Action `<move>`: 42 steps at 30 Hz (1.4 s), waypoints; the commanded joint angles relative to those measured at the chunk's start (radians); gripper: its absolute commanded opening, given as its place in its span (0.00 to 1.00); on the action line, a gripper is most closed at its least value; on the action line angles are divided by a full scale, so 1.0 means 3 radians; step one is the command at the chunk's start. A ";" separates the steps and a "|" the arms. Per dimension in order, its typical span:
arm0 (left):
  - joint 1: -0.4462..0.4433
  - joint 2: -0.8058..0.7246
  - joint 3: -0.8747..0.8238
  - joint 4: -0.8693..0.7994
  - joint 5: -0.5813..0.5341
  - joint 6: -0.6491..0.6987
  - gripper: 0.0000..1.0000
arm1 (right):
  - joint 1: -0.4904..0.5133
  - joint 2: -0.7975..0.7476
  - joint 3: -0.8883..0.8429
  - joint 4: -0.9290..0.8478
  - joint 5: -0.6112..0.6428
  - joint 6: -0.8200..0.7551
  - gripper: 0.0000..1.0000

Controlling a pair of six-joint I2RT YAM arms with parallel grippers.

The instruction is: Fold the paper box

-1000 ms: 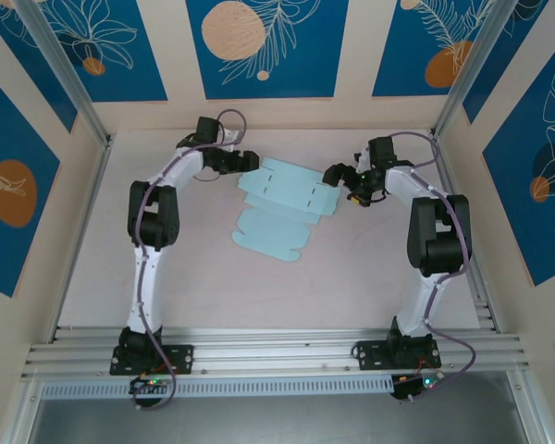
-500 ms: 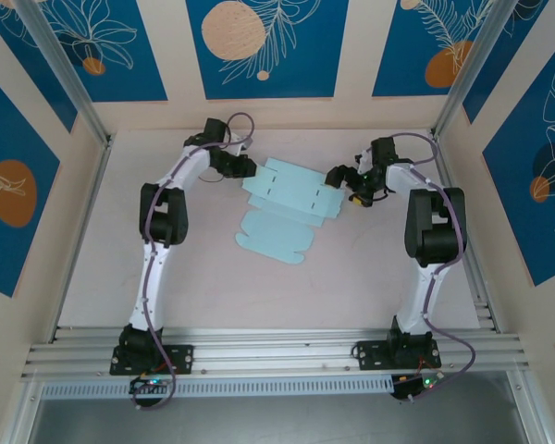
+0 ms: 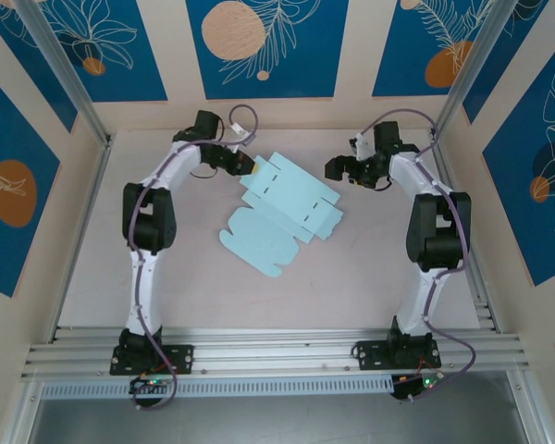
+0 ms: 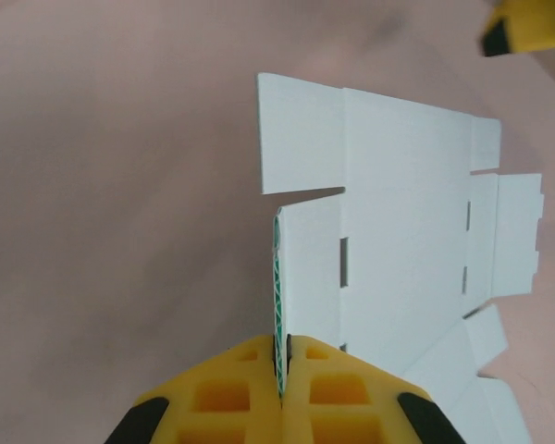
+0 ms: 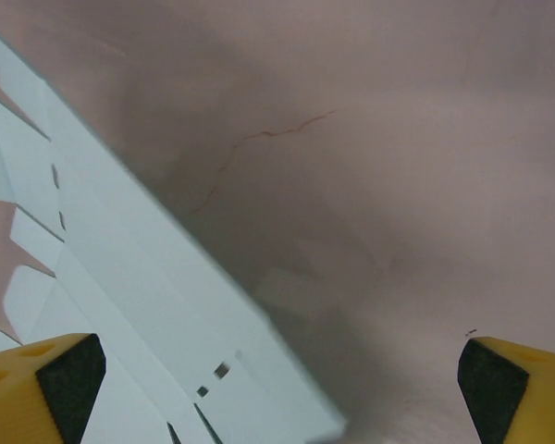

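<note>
the paper box [image 3: 282, 215] lies as a flat, unfolded die-cut sheet of pale blue card at the middle of the table. rounded flaps mark its near end, small slits its panels.

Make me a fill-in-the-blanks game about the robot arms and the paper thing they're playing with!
1. The paper box is pale ___ in color.
2. The left end effector is shut on an edge of the paper ___.
3. The right end effector is ___, not shut, and sits apart from the paper box.
4. The fingers of the left end effector are ___.

Missing words: blue, box, open, yellow.
</note>
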 commanded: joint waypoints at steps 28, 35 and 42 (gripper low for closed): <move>0.0167 -0.1269 -0.1669 0.1877 0.0349 -0.0452 0.00 | 0.0283 -0.0588 -0.0890 0.0829 -0.1236 -0.0463 0.76; 0.0250 -0.1379 -0.1907 0.2232 0.0415 -0.0703 0.00 | 0.0274 -0.0599 -0.0929 0.0955 -0.1192 -0.0386 0.50; 0.0269 -0.1504 -0.1971 0.2076 0.0456 -0.0555 0.00 | 0.0328 -0.0787 -0.0817 0.0900 -0.1103 -0.0502 0.06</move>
